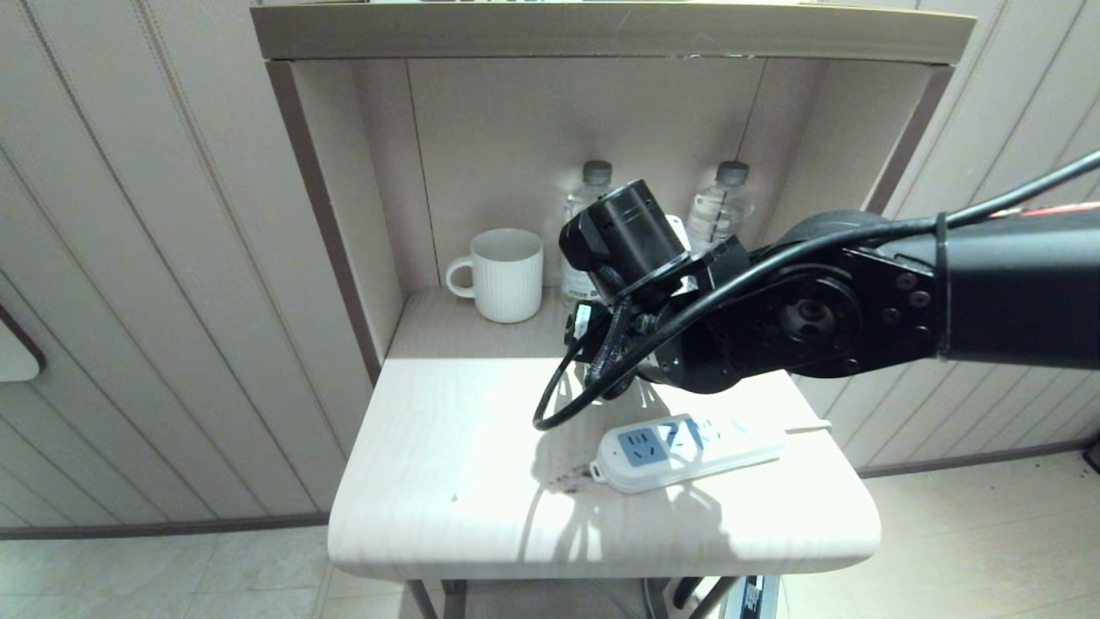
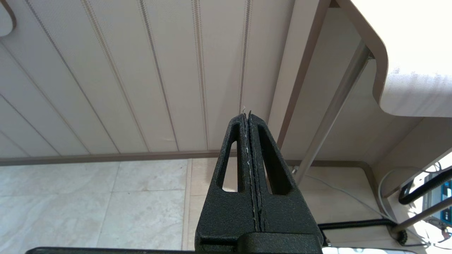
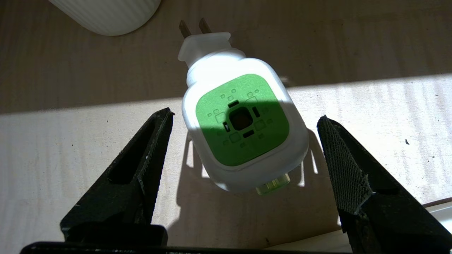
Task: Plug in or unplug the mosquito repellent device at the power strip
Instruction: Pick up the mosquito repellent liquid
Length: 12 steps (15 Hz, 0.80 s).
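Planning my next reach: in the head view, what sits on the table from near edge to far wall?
Power strip → mug → water bottles against the back wall.

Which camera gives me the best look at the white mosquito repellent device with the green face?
Right wrist view: the white, green-faced mosquito repellent device lies unplugged on the table. In the head view the arm hides it; the left wrist view misses it.

Matte black right arm (image 1: 859, 318) with round screwed joint plates, looped black cable (image 1: 567, 387), 2 textured triangular fingers (image 3: 349, 169).
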Motion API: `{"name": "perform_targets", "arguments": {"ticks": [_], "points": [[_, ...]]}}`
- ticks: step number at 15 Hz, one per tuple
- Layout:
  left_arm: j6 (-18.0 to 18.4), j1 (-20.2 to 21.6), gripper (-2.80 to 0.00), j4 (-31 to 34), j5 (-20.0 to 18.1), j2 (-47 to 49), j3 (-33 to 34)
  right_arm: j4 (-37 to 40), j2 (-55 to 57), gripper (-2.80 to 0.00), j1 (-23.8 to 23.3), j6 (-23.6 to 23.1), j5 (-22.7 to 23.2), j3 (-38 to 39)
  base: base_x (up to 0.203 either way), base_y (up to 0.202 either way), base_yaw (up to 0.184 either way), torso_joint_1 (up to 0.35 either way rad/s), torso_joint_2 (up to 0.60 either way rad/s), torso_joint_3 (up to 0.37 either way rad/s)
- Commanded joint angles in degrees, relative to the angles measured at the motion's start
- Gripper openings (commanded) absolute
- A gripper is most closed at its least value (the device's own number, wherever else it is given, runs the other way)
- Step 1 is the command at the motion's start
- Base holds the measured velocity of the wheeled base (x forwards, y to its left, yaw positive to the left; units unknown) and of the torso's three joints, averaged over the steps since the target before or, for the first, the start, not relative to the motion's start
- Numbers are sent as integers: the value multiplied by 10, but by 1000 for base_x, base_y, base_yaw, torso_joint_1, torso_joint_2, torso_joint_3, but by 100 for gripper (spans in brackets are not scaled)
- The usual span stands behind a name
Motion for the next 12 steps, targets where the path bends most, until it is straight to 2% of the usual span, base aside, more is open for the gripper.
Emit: {"name": "perform_targets", "arguments": {"ticks": [1,3,7,10,12], "points": [[0,1,-280,0,0,1,0,1,-4,0,0,1,0,3,0,0,0,0,0,0],[0,0,-280,0,0,1,-1,1,-15,0,2,-13,2,13,0,0,0,0,0,0],[0,1,-280,0,0,1,0,-37,-83,0,3,-115,32,94,0,0,0,0,0,0],[0,1,-280,0,0,1,0,-195,-124,0,-4,-208,55,227,0,0,0,0,0,0],[0,1,-280,0,0,1,0,-385,-136,0,-25,-272,72,329,0,0,0,0,0,0]]}}
